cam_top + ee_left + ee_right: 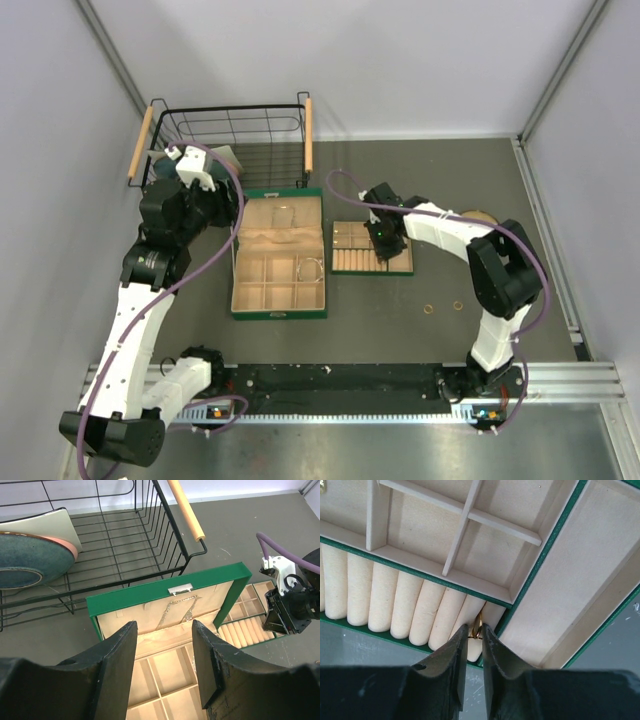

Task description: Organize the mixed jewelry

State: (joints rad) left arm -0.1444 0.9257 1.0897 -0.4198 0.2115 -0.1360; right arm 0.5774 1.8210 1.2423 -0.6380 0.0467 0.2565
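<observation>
The right gripper (474, 628) is releasing a gold ring (477, 623) in the ring tray's (380, 600) end slot. Two more rings (430, 309) are lying on the table right of the tray, probably next. The bracelet (312, 268) is sitting in the green box (278, 314) left of the tray, and the left gripper (165, 625) is hanging partly open.

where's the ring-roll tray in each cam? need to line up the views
Top external: ring-roll tray at centre, right of the green box, partly under the right gripper.
Left wrist: tray at the right edge, past the box's raised lid.
Right wrist: tray fills the left and top; the gripper releases a gold ring at the row's end.
Shared landmark: the tray's row of beige rolls.
</observation>
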